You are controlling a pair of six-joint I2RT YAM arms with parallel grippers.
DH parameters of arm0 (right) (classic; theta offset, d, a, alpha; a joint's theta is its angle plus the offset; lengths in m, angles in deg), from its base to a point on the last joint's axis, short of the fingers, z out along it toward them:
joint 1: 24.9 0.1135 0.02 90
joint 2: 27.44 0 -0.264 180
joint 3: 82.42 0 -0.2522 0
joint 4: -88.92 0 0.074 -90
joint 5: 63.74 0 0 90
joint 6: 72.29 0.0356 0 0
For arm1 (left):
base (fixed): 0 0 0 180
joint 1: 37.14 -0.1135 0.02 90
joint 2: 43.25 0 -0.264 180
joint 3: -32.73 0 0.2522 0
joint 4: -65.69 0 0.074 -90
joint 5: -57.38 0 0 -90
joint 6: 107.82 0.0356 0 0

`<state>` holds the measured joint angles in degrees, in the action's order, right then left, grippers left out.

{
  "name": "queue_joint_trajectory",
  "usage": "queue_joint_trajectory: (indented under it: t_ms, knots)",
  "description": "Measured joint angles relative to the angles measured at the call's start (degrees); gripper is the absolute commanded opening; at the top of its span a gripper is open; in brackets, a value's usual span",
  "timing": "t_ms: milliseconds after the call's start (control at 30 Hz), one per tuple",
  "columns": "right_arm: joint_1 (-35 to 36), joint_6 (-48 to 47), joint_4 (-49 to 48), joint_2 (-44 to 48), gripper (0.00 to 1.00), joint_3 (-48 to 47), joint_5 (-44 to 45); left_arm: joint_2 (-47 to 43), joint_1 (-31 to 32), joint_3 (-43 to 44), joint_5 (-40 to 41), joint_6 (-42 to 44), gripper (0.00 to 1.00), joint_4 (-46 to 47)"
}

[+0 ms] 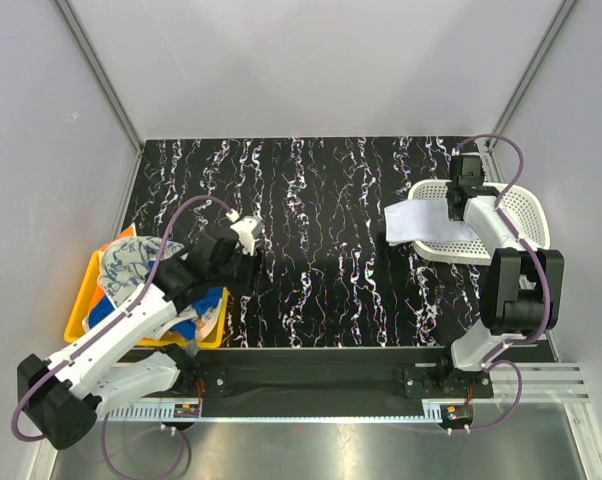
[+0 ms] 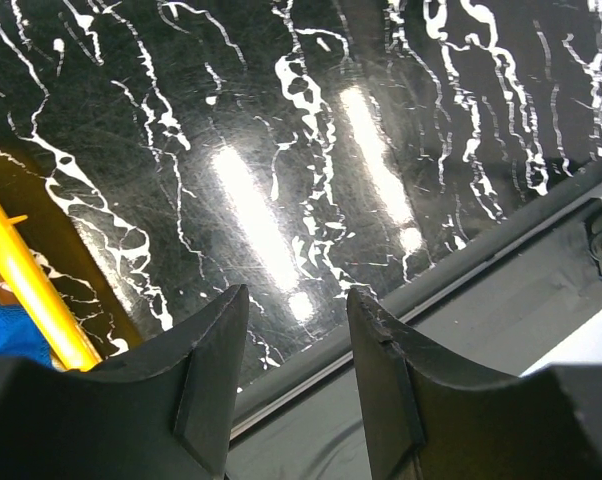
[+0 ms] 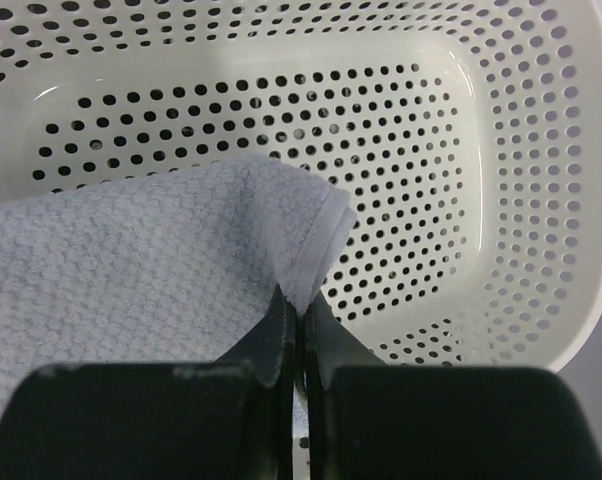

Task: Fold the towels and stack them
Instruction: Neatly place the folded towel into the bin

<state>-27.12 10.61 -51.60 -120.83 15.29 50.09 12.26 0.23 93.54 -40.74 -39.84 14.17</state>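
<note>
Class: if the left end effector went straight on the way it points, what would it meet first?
Probably the black marbled tabletop near its front edge, beside the yellow bin; nothing nearer shows.

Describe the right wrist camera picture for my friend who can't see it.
The right gripper is shut on the folded edge of a pale, bumpy towel, holding it over a white basket dotted with small round holes. The towel fills the lower left of the picture, and the basket's floor and walls fill the rest.
</note>
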Motion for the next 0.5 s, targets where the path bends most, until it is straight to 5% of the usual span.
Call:
queue_joint_trajectory:
  t_ms: [500]
  knots:
    - [-3.3,-4.9,-9.0,-6.5,0.00,-0.8,7.7,-4.1,0.1,-0.8,-2.7,0.3,0.51,0.1]
